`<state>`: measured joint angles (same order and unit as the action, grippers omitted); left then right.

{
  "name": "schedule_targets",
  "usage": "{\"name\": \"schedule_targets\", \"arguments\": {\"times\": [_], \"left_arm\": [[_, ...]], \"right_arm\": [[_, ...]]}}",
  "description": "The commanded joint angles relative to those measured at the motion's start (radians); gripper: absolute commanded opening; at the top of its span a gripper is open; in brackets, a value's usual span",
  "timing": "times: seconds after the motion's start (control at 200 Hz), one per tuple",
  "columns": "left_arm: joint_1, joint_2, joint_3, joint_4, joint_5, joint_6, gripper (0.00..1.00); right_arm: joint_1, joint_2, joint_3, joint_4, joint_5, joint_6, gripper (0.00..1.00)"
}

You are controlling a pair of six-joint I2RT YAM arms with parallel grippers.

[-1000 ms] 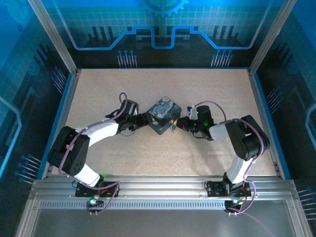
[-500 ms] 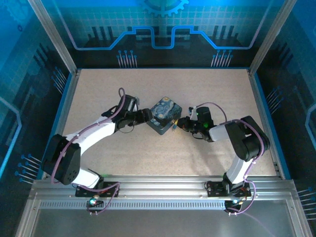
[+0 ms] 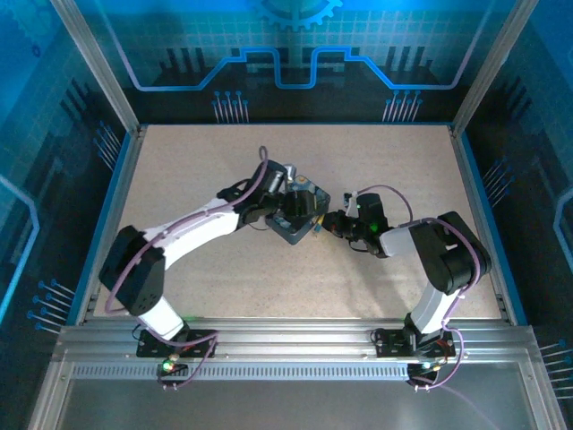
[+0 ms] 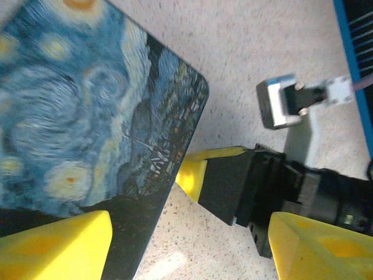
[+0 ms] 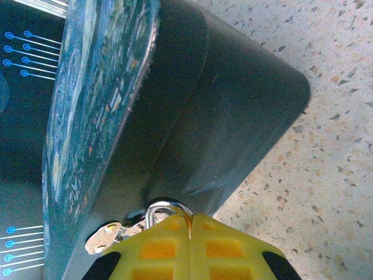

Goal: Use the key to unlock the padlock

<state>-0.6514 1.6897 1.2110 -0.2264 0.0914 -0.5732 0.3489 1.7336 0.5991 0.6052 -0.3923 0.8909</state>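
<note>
At the tin's (image 5: 175, 116) edge, right fingers (image 5: 157, 248) clamp the padlock (image 5: 165, 202).

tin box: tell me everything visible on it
The tin is a rectangular box with rounded corners and looks metal: the lid is printed with a swirly blue night sky and yellow stars, the side walls are plain dark. It sits closed on the speckled table. The padlock, pale shackle showing, hangs at its hasp, right gripper shut on it. The open left gripper hangs over one lid corner.
</note>
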Motion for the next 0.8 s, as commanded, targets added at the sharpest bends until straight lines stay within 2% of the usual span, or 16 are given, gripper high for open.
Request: {"name": "schedule_targets", "arguments": {"times": [0.0, 0.21, 0.44, 0.585, 0.795], "left_arm": [[-0.02, 0.054, 0.038, 0.014, 0.052, -0.01, 0.73], [-0.021, 0.074, -0.002, 0.022, 0.045, -0.023, 0.73], [-0.018, 0.071, -0.052, 0.021, 0.036, -0.036, 0.73], [-0.004, 0.05, -0.085, 0.022, 0.033, -0.043, 0.73], [0.037, 0.008, -0.142, 0.024, 0.036, -0.045, 0.73]], "right_arm": [[0.01, -0.022, -0.009, 0.006, 0.013, 0.006, 0.0], [-0.017, -0.053, -0.013, -0.041, 0.017, -0.02, 0.0], [-0.052, -0.158, -0.017, -0.196, 0.029, -0.113, 0.0], [-0.08, -0.26, -0.025, -0.329, 0.038, -0.187, 0.0], [-0.091, -0.388, 0.016, -0.624, 0.015, -0.315, 0.0]]}}
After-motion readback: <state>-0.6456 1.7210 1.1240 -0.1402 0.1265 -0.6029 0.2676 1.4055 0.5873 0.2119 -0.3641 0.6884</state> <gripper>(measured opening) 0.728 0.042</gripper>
